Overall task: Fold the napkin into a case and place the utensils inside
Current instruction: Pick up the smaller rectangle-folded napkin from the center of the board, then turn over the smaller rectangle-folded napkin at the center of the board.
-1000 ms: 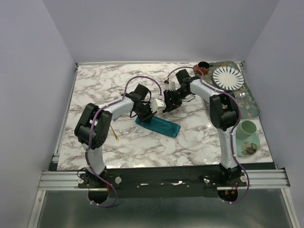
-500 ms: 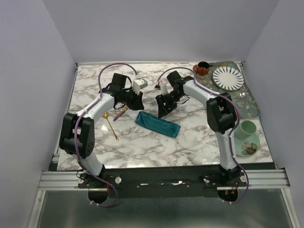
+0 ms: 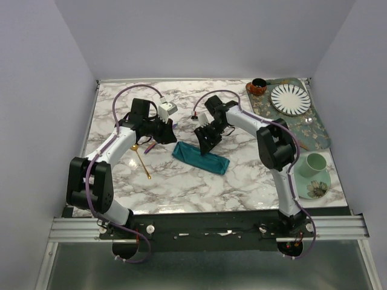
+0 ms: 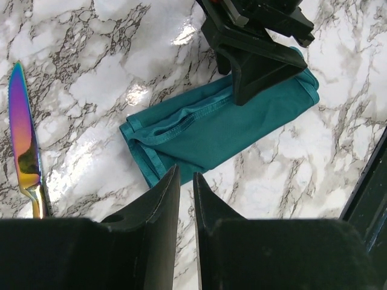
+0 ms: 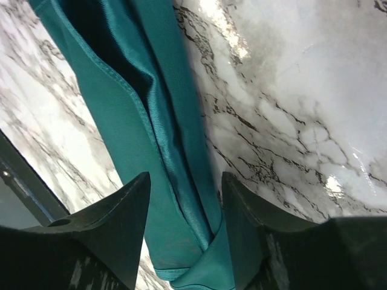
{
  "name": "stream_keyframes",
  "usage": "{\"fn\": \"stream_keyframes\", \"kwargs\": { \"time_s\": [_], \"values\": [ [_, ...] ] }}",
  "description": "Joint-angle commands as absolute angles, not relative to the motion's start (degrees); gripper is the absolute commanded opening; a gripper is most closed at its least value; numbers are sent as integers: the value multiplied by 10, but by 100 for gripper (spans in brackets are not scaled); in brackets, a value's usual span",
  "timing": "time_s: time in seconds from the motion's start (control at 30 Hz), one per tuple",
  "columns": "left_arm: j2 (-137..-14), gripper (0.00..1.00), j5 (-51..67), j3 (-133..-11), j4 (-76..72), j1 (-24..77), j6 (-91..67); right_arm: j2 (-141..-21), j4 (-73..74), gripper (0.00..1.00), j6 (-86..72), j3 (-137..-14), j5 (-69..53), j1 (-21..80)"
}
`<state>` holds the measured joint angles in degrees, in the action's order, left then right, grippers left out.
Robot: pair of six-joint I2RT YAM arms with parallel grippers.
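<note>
Case [image 3: 201,158] lies flat on worktop [image 3: 181,187], long axis passing lengthwise between the open right jaws. Left jaws, narrowly parted and empty, stand just beside one end.

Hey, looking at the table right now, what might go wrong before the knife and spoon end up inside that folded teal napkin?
1. The right hand hangs open over the middle of the napkin case; closing or lifting there may pull the folds apart.
2. The rainbow knife and gold spoon lie flat on glossy marble, so the left hand may slip off them.
3. The case lies flat; a utensil might shove it.
</note>
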<state>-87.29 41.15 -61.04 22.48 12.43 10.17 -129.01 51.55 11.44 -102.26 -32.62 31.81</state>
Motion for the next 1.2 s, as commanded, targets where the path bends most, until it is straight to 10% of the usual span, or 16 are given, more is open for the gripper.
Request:
{"fn": "stream_keyframes", "kwargs": {
  "time_s": [0.0,0.47,1.17],
  "values": [
    [-851,25,433,-604,217,118,102,-1320,509,52,126,-1021,-295,323],
    [-845,26,435,-587,211,111,107,-1306,515,1,125,-1012,-325,323],
    [-858,26,419,-604,209,94,108,-1193,445,1,269,-1017,-126,323]
  ]
}}
